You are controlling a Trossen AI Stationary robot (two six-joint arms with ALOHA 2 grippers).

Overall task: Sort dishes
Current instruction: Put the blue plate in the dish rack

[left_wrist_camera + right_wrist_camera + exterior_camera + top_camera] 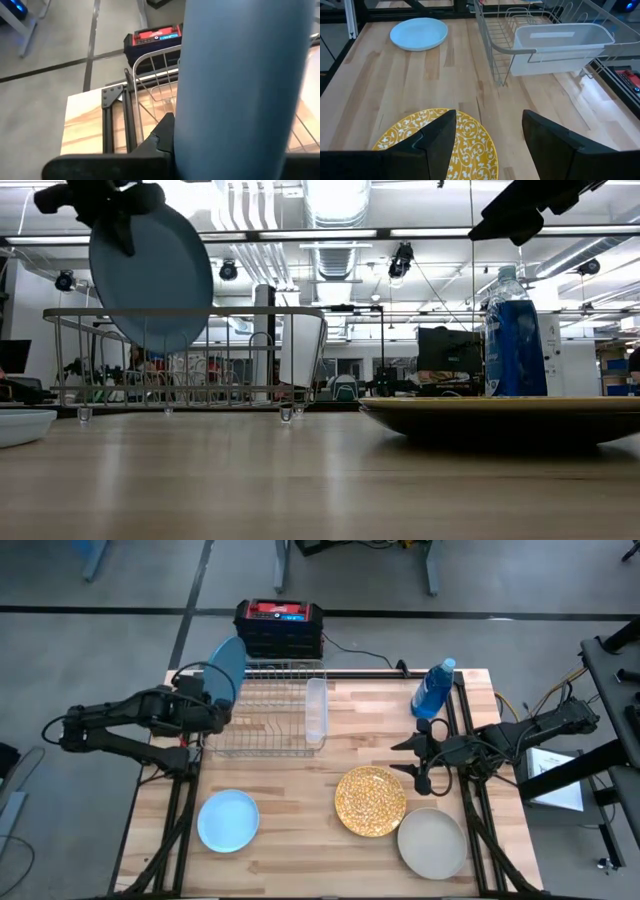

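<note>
My left gripper (212,698) is shut on the large mid-blue plate (228,668), which stands on edge over the far left corner of the wire dish rack (270,710). In the low view the plate (150,275) hangs under the gripper (112,205). My right gripper (412,758) is open and empty, just right of the gold speckled plate (370,800), which lies flat on the table. The small pale blue plate (228,820) and the beige-grey plate (432,842) lie flat near the front edge. The dark teal-green plate is out of view. My left gripper pinches the mid-blue plate's rim at its upper edge (125,230) between its two fingers (160,140), one on each face. The fingers come from the table's left, slanting down. The plate is upright. Its lower part reaches below the rack's top rail (180,311). Whether it touches the rack I cannot tell.
A clear plastic caddy (316,710) hangs on the rack's right end and shows in the right wrist view (560,42). A blue bottle (434,690) stands at the far right. A red and black box (278,625) sits on the floor behind the table.
</note>
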